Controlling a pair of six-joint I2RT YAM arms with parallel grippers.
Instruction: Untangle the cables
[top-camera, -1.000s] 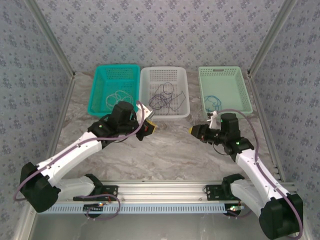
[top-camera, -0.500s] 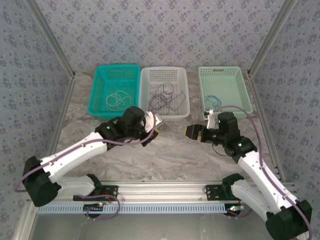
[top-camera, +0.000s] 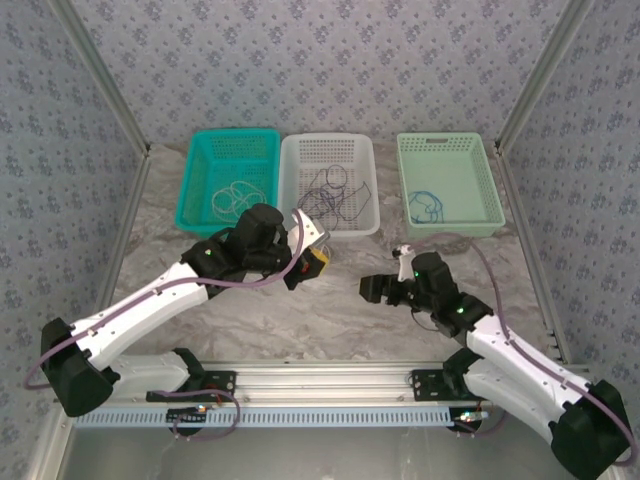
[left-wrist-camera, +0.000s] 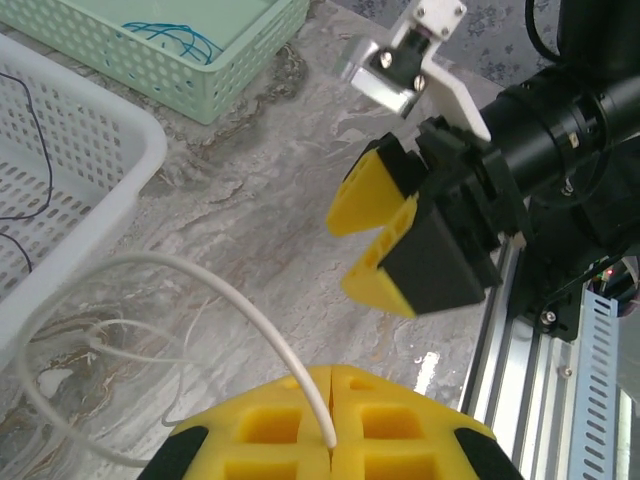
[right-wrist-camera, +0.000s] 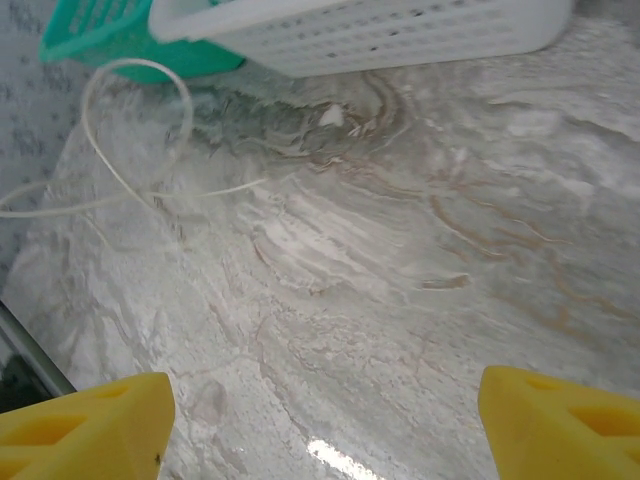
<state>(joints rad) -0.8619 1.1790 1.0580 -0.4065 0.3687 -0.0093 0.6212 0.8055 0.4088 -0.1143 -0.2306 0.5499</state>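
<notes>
Whitish cable (left-wrist-camera: 268, 335) in clamped left pincer (left-wrist-camera: 330, 425), seemingly beside white basket (left-wrist-camera: 95, 150); right pincer (right-wrist-camera: 320, 425) wide.

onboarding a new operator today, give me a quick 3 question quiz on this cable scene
1. True or false: the fingers of the left gripper are shut on a whitish cable.
2. Which basket holds the blue cable? A teal, B white, C pale green.
3. Fill in: the fingers of the right gripper stand ___, with nothing between them.

Key: 1 true. 2 C, the pale green basket. 3 open.
</notes>
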